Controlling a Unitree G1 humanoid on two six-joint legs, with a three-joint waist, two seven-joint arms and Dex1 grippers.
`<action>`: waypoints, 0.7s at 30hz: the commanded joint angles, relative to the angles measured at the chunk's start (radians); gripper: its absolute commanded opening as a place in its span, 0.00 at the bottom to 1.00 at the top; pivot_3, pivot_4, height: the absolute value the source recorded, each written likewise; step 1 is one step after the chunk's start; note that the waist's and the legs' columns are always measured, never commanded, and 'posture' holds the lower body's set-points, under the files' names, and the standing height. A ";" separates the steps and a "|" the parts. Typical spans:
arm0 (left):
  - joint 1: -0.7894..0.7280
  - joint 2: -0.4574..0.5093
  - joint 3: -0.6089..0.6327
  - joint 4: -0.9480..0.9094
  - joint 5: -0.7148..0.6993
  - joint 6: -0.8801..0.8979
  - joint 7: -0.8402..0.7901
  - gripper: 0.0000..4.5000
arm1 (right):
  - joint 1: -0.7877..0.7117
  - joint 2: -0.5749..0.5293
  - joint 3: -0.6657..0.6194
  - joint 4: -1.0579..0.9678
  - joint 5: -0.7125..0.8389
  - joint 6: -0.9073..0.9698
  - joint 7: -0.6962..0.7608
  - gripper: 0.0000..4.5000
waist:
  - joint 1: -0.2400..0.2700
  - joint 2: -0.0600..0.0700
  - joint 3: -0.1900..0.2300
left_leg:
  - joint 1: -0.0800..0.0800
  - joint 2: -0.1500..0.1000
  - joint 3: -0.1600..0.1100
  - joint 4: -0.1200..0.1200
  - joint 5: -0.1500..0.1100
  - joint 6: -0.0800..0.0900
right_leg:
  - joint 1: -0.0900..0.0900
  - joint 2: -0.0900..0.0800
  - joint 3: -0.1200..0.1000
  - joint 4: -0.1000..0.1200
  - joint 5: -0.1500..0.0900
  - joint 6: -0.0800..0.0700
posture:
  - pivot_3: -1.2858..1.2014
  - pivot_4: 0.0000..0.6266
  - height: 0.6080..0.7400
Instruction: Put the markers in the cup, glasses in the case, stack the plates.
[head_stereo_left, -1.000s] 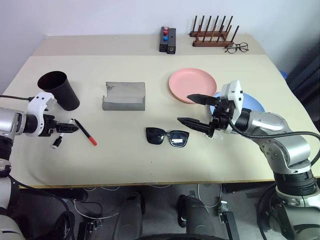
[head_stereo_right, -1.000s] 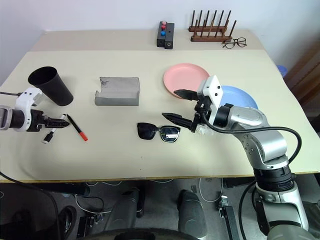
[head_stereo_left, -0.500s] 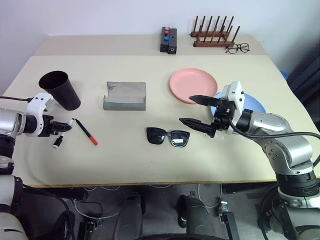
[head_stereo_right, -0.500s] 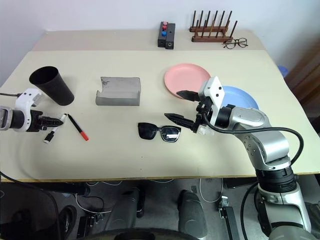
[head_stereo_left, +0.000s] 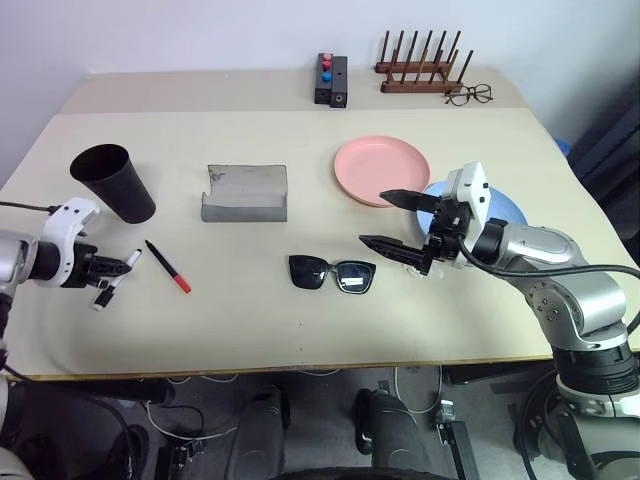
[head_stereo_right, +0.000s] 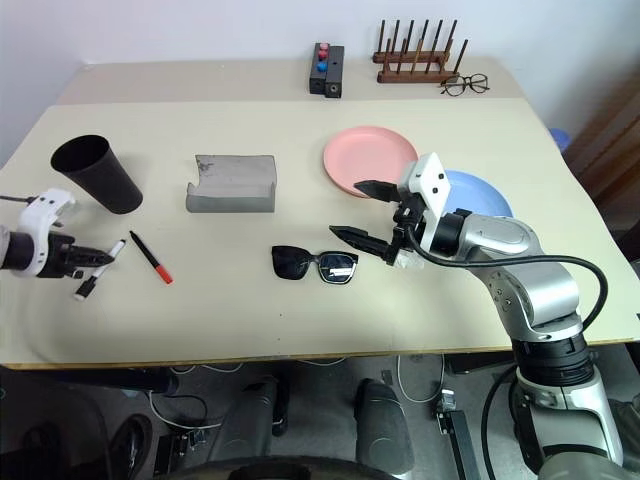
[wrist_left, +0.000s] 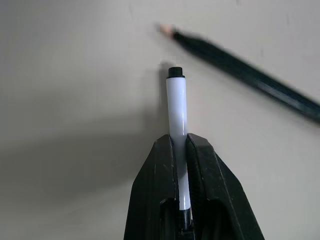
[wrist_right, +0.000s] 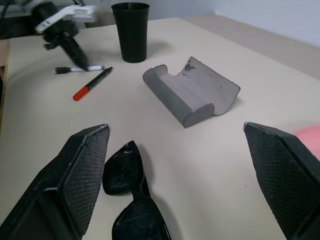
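Observation:
My left gripper (head_stereo_left: 103, 273) is shut on a white marker (wrist_left: 176, 107) with black ends, low over the table near its left edge. A dark marker with a red end (head_stereo_left: 167, 266) lies just right of it. The black cup (head_stereo_left: 112, 182) stands upright behind them. The grey case (head_stereo_left: 245, 192) lies open mid-table. The black sunglasses (head_stereo_left: 332, 273) rest in front of it. My right gripper (head_stereo_left: 372, 218) hangs open just right of the sunglasses, holding nothing. Behind it lie the pink plate (head_stereo_left: 382, 170) and the blue plate (head_stereo_left: 505, 208), partly hidden by the right arm.
At the back edge stand a black block with red and blue knobs (head_stereo_left: 334, 80) and a wooden rack (head_stereo_left: 420, 70), with clear-lens spectacles (head_stereo_left: 470, 95) beside the rack. The left gripper is close to the table's left and front edges.
My left gripper has shut on the white marker and drawn it back toward the table's left front. The right arm has kept still.

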 joint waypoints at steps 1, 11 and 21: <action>0.049 0.058 0.108 -0.100 -0.037 0.004 0.003 0.01 | -0.006 -0.006 -0.029 -0.020 -0.004 -0.027 0.006 0.97 | 0.003 0.000 0.000 | 0.000 0.000 0.000 0.000 0.000 0.000 | 0.000 0.000 0.000 0.000 0.000 0.000 | 0.52 0.24 1.00; 0.162 -0.066 0.502 -0.256 -0.188 -0.144 0.150 0.01 | -0.025 0.006 -0.021 0.016 -0.025 -0.057 0.021 0.97 | 0.010 0.000 0.000 | 0.000 0.000 0.000 0.000 0.000 0.000 | 0.000 0.000 0.000 -0.001 0.000 0.000 | 0.52 0.24 1.00; 0.098 -0.134 0.689 -0.218 -0.245 -0.358 0.278 0.01 | -0.040 0.007 -0.020 0.034 -0.027 -0.066 0.033 0.97 | 0.008 0.000 0.000 | 0.000 0.000 0.001 0.001 0.000 0.000 | 0.001 0.000 0.000 0.000 0.000 0.000 | 0.52 0.24 1.00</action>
